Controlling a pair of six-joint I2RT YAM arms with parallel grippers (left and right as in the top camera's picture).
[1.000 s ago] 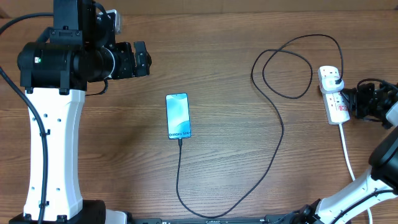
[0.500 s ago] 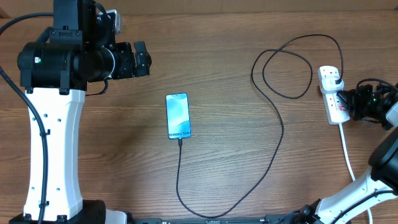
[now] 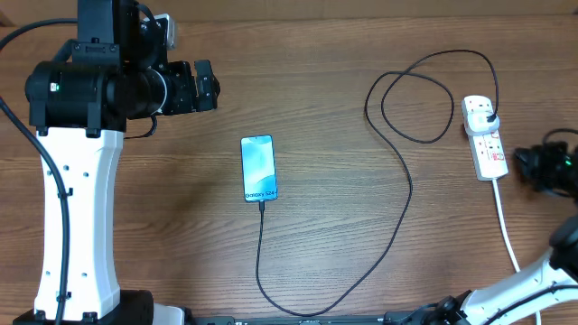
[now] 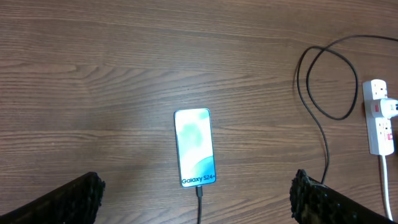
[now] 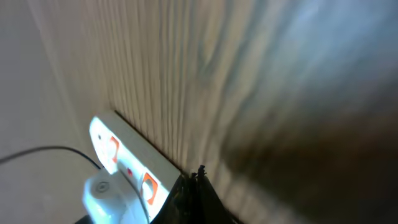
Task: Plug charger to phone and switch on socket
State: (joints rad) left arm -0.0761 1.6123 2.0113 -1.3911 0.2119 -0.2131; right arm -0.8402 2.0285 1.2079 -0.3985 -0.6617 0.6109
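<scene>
We see the wooden counter [image 3: 343,271] filling the overhead view, most of it bare. The widest open stretches are the upper middle, the band left of the phone, and the lower right between the cable and the white lead.

The left arm [image 3: 77,181] takes up the left edge, its white column running from the bottom of the frame up to a black head in the upper left. The left fingers [image 4: 78,196] are spread wide and hold nothing. In the wrist view they sit at the two lower corners, with the phone between and beyond them. They are well clear of everything on the counter.

The right arm [image 3: 542,280] comes in at the lower right corner, and its dark end reaches the right edge at mid height. The right fingers [image 5: 199,202] are clenched to a point with nothing between them. They lie just right of the socket, not touching it.

The charger [image 3: 402,208] is a thin black cable. It loops in the upper right, drops down the middle right, curves along the bottom edge and climbs to the phone's lower short edge. Its tip meets the phone there.

The socket [image 3: 488,144] lies lengthwise near the right edge, red marks on its switches. The charger's white plug [image 3: 488,116] sits in its top outlet. Its lead [image 3: 506,226] trails down toward the lower right.

The phone [image 3: 258,169] lies flat, left of centre, screen lit, with free counter on both long sides.
</scene>
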